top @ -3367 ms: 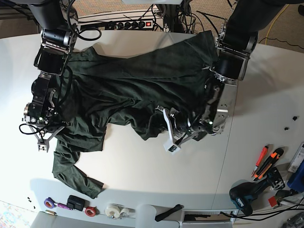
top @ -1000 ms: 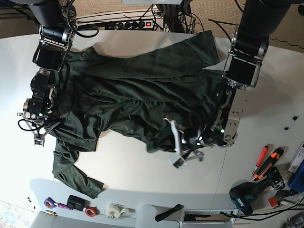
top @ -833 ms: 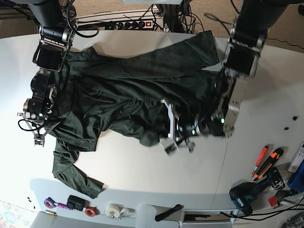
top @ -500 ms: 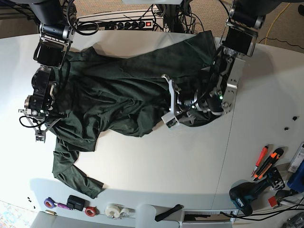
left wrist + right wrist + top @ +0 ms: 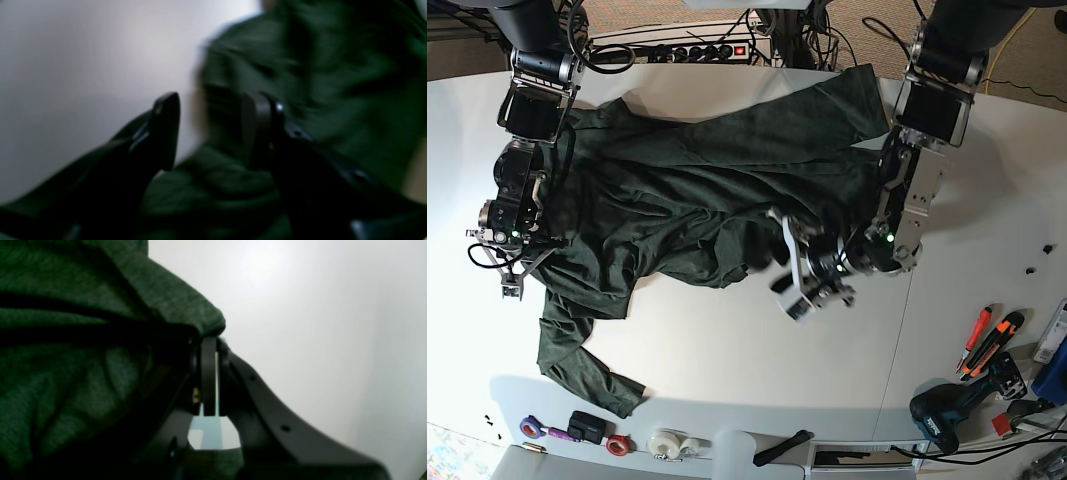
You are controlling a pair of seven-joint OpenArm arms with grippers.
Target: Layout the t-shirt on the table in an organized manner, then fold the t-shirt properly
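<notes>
The dark green t-shirt (image 5: 687,190) lies spread and wrinkled over the back half of the white table (image 5: 727,350). My left gripper (image 5: 801,282) hovers at the shirt's lower middle edge, blurred by motion. In the left wrist view its jaws (image 5: 213,130) stand open, with the t-shirt (image 5: 333,83) below and behind them and the table (image 5: 66,50) to the left. My right gripper (image 5: 512,278) sits at the shirt's left edge. In the right wrist view it (image 5: 209,373) is shut, with a fold of the t-shirt (image 5: 66,373) caught at its tips.
Tape rolls (image 5: 667,443) and a small black device (image 5: 587,427) lie along the front edge. A drill (image 5: 942,415) and orange cutters (image 5: 987,340) lie at the right. A power strip (image 5: 717,50) runs behind the table. A seam (image 5: 899,340) crosses the tabletop.
My left gripper carried the shirt's lower edge toward the back, opened and let it go, then swung forward again. The right arm shifted slightly to the left and back, then stayed put.
</notes>
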